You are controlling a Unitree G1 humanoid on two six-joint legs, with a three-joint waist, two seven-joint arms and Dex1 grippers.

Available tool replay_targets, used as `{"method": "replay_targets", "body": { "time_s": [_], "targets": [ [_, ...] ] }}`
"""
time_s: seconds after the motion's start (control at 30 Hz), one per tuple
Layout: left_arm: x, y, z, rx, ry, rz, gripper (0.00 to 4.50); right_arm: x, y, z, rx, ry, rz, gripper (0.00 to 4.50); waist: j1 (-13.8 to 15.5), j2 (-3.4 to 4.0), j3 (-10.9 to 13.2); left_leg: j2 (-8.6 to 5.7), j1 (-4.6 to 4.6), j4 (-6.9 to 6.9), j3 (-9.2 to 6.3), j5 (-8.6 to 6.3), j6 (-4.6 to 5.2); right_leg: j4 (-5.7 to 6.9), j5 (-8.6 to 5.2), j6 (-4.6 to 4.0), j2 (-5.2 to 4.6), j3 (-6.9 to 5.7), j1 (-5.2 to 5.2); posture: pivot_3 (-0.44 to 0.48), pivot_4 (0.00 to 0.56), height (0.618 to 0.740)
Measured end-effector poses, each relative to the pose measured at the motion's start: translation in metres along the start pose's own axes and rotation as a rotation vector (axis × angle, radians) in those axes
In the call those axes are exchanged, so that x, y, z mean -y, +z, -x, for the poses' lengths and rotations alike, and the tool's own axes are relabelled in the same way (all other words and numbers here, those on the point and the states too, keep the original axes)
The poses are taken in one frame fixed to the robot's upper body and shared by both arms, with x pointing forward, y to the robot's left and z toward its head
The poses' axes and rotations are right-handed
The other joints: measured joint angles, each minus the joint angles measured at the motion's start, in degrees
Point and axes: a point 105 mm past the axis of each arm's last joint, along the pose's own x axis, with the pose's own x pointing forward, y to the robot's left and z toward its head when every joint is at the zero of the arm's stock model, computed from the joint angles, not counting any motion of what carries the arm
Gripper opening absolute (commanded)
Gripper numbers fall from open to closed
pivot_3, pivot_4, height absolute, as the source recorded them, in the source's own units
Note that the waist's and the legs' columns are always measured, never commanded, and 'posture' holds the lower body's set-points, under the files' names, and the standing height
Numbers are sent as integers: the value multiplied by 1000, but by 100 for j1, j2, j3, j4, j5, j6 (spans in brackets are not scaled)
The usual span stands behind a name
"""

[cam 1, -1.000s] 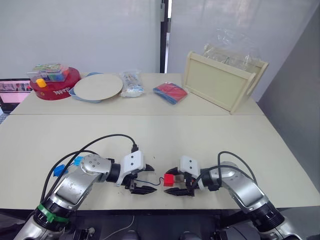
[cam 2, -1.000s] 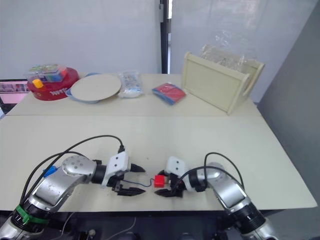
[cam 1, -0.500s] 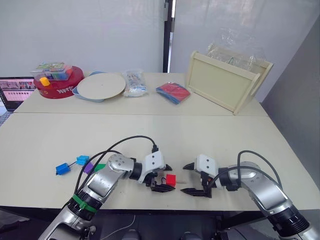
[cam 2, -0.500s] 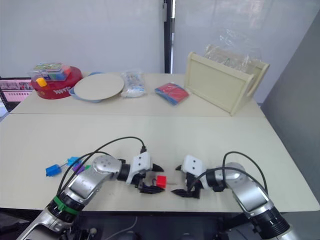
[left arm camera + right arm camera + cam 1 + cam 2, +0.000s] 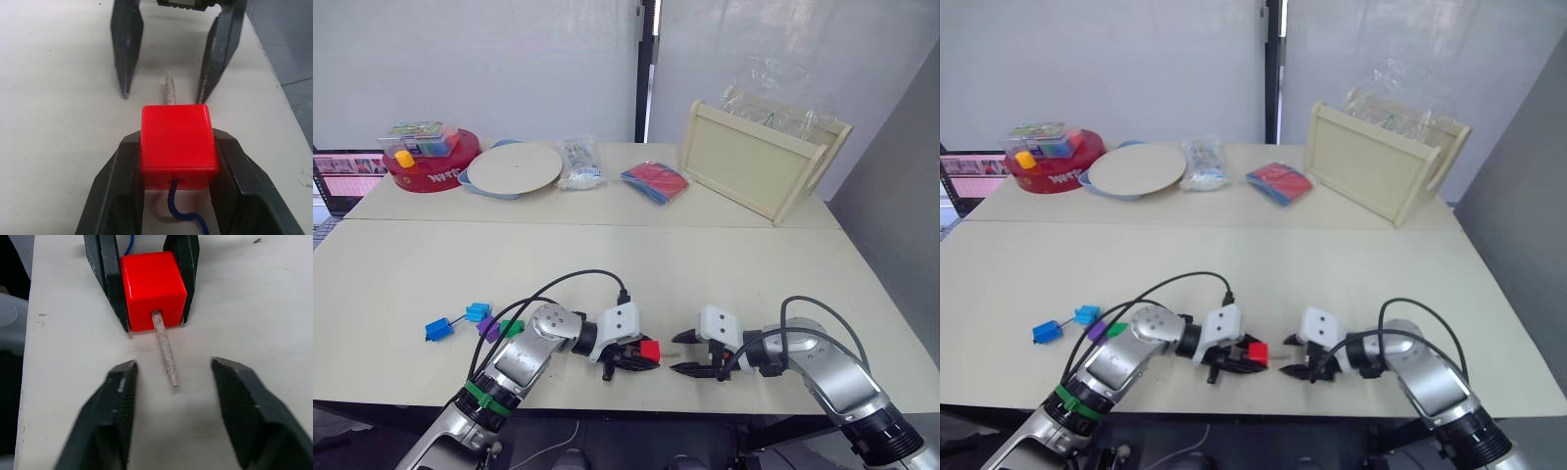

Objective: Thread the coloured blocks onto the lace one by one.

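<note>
Red block (image 5: pixel 178 144) between left fingers (image 5: pixel 117 196), pale lace tip (image 5: pixel 165 348) protruding.

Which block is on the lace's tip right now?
The red block, clamped in the left gripper, with the pale tip poking out. The blue, purple and green ones lie further left.

L gripper (image 5: pixel 178 161) clamps red block (image 5: pixel 178 145), lace (image 5: pixel 182 213) thru it, pale tip (image 5: pixel 169 88) poking out betw R gripper (image 5: pixel 166 93) open fingers.
</note>
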Motion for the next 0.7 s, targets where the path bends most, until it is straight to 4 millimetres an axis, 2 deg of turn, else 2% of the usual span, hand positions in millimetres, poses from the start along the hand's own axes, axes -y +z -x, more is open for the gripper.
{"method": "replay_targets", "body": {
  "time_s": [0.07, 0.13, 0.4, 0.5, 0.7],
  "targets": [
    [0, 0, 0, 0, -1, 0, 1212, 0, 0, 0, 1, 1, 3, 503, 0, 0, 0, 0, 0, 0, 0, 0, 0, 0, 0, 0, 0, 0, 0, 0, 150, 740],
    [0, 0, 0, 0, -2, 0, 1212, 0, 0, 0, 0, 2, 5, 10, 0, 0, 0, 0, 0, 0, 0, 0, 0, 0, 0, 0, 0, 0, 0, 0, 150, 740],
    [-2, -1, 3, -21, -5, -12, 1212, -1, 0, 1, 5, 29, 21, 0, -1, 0, 0, 0, 0, 0, 0, 0, 0, 0, 0, 0, 0, -1, 0, 0, 150, 740],
    [-1, -6, 14, -45, 7, -15, 1212, -2, 1, 1, 6, 39, 26, 0, -40, 0, 0, 4, 4, -2, 0, 0, 0, 1, 0, 0, 4, 0, 0, 0, 150, 740],
    [-1, -32, 83, -180, 103, -3, 1212, 1, -2, 7, -11, 31, 27, 0, -177, 1, 0, 13, 14, -13, 0, 0, 1, 4, 0, -1, 10, 0, 0, 0, 150, 740]
  ]
}}
